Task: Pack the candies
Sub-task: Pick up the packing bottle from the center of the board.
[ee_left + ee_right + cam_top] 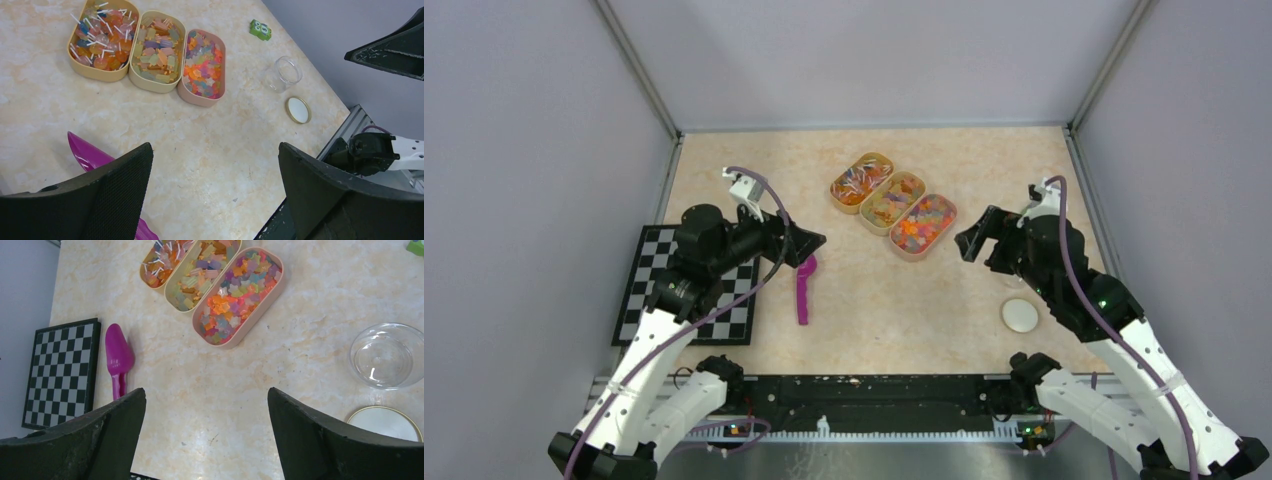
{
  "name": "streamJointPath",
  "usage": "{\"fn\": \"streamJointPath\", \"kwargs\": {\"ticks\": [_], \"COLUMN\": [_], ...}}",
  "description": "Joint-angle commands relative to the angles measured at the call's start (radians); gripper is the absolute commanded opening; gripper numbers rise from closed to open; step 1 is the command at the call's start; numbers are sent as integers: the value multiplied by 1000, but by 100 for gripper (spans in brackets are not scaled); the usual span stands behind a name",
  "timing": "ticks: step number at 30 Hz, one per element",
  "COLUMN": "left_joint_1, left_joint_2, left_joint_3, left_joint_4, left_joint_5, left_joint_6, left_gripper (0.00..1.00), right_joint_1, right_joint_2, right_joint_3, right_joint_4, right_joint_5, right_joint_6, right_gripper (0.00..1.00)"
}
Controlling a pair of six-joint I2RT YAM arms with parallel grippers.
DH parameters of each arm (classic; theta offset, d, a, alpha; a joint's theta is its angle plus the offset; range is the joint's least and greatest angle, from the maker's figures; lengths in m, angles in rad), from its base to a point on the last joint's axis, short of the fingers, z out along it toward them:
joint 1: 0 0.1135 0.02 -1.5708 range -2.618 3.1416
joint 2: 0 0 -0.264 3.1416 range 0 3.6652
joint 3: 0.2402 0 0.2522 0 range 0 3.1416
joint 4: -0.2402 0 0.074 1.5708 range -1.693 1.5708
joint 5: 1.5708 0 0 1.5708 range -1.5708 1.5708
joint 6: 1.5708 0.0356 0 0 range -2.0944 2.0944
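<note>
The candies fill three oval trays set side by side at the table's middle back: lollipops (861, 180), pastel blocks (892, 200) and small multicoloured sweets (922, 224). From the left wrist the sweets (202, 67) lie far ahead; the right wrist view has them (237, 295) ahead too. My left gripper (809, 243) (215, 147) hovers open above bare table, just beyond a purple scoop (804, 290) (87, 155). To the right of the trays my right gripper (972, 235) (206, 390) is open, holding nothing.
A clear glass jar (387, 355) (283, 74) stands at the right, its gold-rimmed white lid (1020, 315) (385, 421) lying nearer the front. A checkerboard mat (686, 290) covers the left edge. A small green block (260, 29) sits at the far right back.
</note>
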Motion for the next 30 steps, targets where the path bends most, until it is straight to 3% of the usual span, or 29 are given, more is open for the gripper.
{"fn": "streamJointPath", "kwargs": {"ticks": [1,10,16,19,24,27,30], "left_joint_1": [4,4,4,5,5,4,4], "left_joint_2": [-10,-32,-31,-31,-47,-71,-81], "left_joint_3": [-6,-64,-122,-137,-128,-139,-144], "left_joint_4": [42,86,114,128,98,91,88], "left_joint_5": [2,-19,-32,-35,-59,-83,-119], "left_joint_6": [12,21,40,39,59,64,52], "left_gripper": [99,99,99,99,99,99,99], "right_joint_1": [-7,-7,-7,-7,-33,-158,-324], "right_joint_2": [-12,-88,-109,-46,126,196,252], "right_joint_3": [-2,-59,-87,-71,16,27,-14], "right_joint_4": [45,105,93,23,-229,-227,-134], "right_joint_5": [23,105,250,386,583,504,297], "right_joint_6": [10,43,86,158,415,437,364], "right_gripper": [90,90,82,75,60,54,48]}}
